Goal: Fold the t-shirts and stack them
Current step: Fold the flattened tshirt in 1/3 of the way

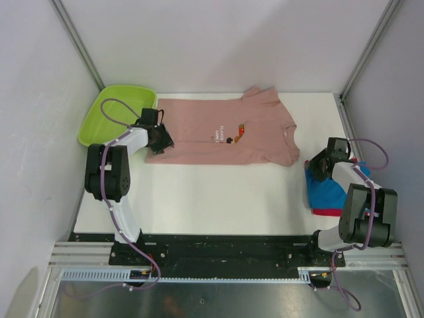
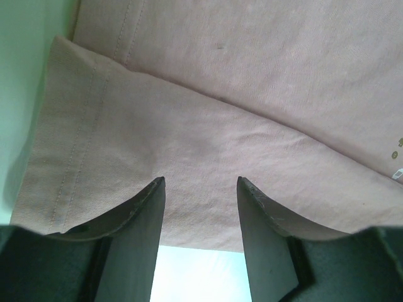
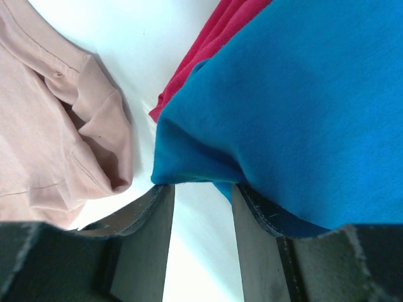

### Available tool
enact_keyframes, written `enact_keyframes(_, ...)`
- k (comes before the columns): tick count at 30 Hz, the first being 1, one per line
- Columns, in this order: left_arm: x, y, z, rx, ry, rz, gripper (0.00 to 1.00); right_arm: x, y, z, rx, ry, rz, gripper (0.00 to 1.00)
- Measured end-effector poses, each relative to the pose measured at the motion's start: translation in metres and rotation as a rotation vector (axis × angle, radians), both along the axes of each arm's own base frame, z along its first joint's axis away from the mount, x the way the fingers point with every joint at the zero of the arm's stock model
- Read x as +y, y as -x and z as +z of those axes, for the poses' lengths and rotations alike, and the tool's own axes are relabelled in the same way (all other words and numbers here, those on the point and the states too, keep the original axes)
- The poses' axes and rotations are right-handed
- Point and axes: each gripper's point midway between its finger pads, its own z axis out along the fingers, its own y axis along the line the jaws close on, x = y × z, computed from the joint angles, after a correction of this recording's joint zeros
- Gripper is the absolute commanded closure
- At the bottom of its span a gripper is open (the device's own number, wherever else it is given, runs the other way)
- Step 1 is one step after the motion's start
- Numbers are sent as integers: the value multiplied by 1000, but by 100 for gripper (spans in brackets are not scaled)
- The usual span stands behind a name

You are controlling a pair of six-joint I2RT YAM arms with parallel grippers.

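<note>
1. White table carries the pink shirt, spread flat, with its collar to the right in the overhead view. Its chest print is only partly readable.
2. Green tub sits just left of the pink shirt's hem.
3. Blue shirt lies folded right of the pink shirt, on a red shirt that the arm partly hides.
4. Left gripper is at the pink shirt's hem corner, jaws apart and empty. The hem stitching shows only in its wrist view.
5. Right gripper sits at the blue shirt's edge, beside the pink sleeve, jaws apart and empty.
</note>
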Motion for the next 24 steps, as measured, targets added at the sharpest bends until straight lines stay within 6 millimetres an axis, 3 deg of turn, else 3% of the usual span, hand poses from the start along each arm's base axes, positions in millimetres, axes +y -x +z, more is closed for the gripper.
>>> enact_keyframes(6,0,0,0,0,0,0,46,14,-6,6,-32,-11,50,55)
enact_keyframes(14,0,2,-2,6,-1,0,46,60,-23,25,-100,32,229,60)
enact_keyframes(24,0,2,-2,7,-1,0,46,76,-31,0,-40,76,298,61)
